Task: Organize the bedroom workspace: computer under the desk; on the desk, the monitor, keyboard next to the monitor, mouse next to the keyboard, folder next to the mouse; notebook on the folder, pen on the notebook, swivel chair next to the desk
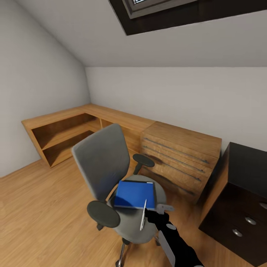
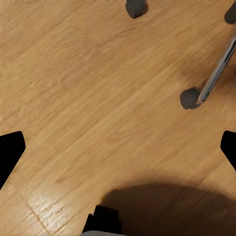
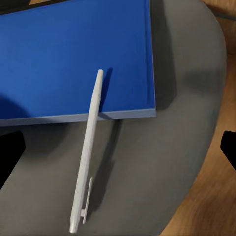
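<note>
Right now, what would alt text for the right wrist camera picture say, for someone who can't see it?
A slim silvery pen lies slanted across the near edge of a bright blue folder, its tip on the folder and the rest over the grey swivel chair seat. Wood floor shows beyond the seat's edge.

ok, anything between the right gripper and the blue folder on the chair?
Yes: the slim silvery pen, its tip resting on the flat blue folder, the rest over the grey chair seat. Right wrist view shows it; head view places it ahead of the right gripper.

Head camera overlooks the swivel chair (image 1: 111, 178); right wrist camera views its seat closely.
</note>
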Controlling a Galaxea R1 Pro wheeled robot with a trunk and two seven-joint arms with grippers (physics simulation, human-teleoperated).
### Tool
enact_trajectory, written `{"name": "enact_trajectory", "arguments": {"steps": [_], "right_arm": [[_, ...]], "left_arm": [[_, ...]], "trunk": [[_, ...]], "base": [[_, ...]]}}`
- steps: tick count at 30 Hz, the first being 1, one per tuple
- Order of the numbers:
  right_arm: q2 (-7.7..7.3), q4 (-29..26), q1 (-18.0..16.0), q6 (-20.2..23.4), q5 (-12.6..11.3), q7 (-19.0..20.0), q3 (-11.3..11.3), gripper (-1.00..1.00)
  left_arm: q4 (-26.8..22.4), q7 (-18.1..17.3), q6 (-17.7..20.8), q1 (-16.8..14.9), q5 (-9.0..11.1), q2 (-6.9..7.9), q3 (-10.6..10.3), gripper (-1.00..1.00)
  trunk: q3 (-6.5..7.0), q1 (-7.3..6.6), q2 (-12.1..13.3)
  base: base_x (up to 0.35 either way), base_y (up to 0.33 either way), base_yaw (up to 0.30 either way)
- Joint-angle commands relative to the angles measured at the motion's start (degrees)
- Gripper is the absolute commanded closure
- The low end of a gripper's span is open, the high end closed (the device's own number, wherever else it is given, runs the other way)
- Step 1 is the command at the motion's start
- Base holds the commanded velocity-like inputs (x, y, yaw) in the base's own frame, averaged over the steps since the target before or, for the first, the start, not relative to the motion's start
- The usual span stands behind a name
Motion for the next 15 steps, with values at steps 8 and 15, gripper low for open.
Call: {"name": "enact_trajectory", "arguments": {"steps": [8,15], "right_arm": [[0.00,-0.1,0.0,0.3,-0.4,-0.4,0.1,-1.00],[0.00,-0.1,0.0,0.1,-0.4,0.0,0.0,-1.00]], "left_arm": [[0.0,0.0,-0.1,0.0,0.4,0.01,-0.5,-1.00],[0.0,0.1,0.0,0.0,0.4,0.01,-0.5,-1.00]], "trunk": [[-0.05,0.00,0.0],[-0.05,0.00,0.0]], "base": [[0.000,0.096,0.000],[0.000,0.110,0.000]]}}
